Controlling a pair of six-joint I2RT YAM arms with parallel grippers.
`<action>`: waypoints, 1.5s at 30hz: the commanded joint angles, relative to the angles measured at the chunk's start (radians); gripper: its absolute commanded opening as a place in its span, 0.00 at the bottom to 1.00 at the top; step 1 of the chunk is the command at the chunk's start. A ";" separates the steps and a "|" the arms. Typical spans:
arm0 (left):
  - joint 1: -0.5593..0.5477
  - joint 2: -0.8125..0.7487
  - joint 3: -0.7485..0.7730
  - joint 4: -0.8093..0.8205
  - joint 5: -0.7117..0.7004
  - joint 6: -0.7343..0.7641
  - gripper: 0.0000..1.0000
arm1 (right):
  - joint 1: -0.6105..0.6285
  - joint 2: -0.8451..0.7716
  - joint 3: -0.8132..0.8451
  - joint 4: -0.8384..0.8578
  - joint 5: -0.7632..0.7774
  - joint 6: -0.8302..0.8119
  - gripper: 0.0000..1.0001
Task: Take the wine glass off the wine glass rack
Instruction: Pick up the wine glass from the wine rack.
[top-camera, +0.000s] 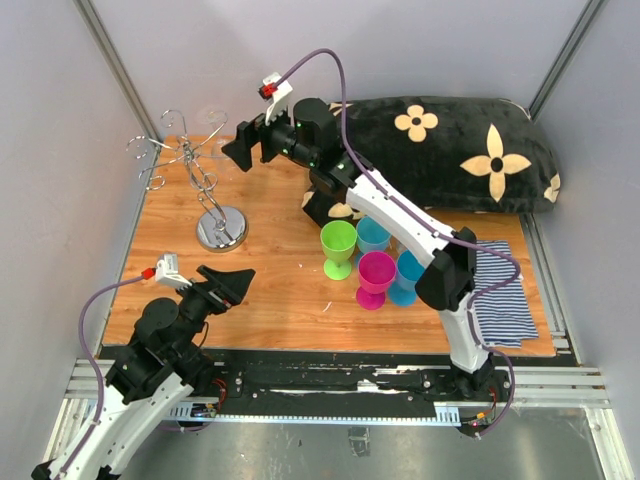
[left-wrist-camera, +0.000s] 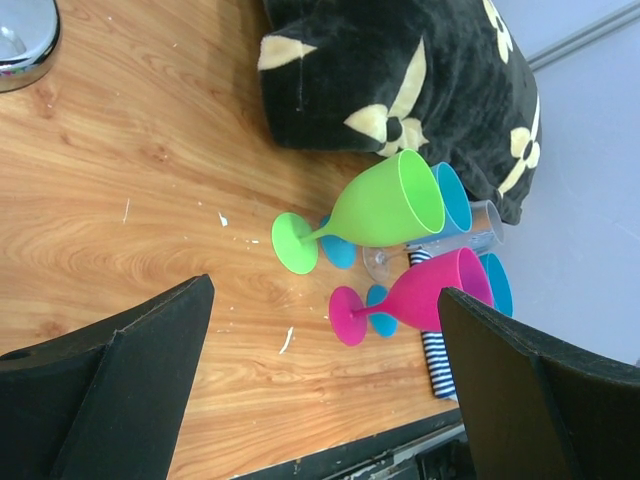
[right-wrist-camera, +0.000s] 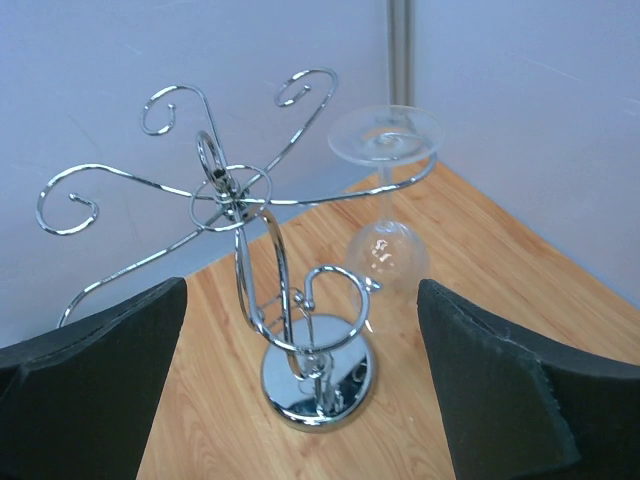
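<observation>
Down at 7 o'clock on the wooden desk (top-camera: 280, 315), my left hand (top-camera: 228, 284) hovers with its fingers spread wide and nothing between them. Its wrist camera looks across bare wood toward the cups.

Just past the desk's middle, toward 4 o'clock, five goblets, one of them clear, stand upright in a tight cluster. The green goblet (top-camera: 338, 246) is at the cluster's 10 o'clock and the pink goblet (top-camera: 376, 276) at its 6 o'clock. One blue goblet (top-camera: 373, 234) sits at 12 o'clock and another blue goblet (top-camera: 408, 277) at 3 o'clock. A striped cloth (top-camera: 505, 300) lies flat beside them at the desk's 4 o'clock edge, partly under my right arm.

Farther back, at 10 o'clock, the wine glass rack (top-camera: 222, 228) stands upright on its round chrome base, its curled hook arms fanning out above the stem. My right hand (top-camera: 242, 144) is level with those arms, at 2 o'clock from the base. It is wide open, faces the rack and grips nothing.

The wine glass (right-wrist-camera: 388, 250) is still on the rack. It is clear and hangs bowl-down, with its foot resting on a hook arm. From the right wrist camera it is at 1 o'clock from the stem, clear of both fingers.

Along the far edge, from 12 to 2 o'clock, a black cushion with cream flowers (top-camera: 450, 150) lies against the wall.
</observation>
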 joint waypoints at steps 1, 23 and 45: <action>-0.002 -0.016 0.028 0.001 -0.010 -0.004 1.00 | -0.016 0.085 0.108 0.054 -0.122 0.120 0.99; -0.002 -0.017 0.039 -0.018 -0.016 -0.012 1.00 | -0.014 0.099 0.150 0.014 -0.291 0.267 0.82; -0.002 -0.014 0.034 -0.018 -0.023 -0.010 1.00 | 0.066 -0.019 0.028 -0.091 -0.335 0.264 0.77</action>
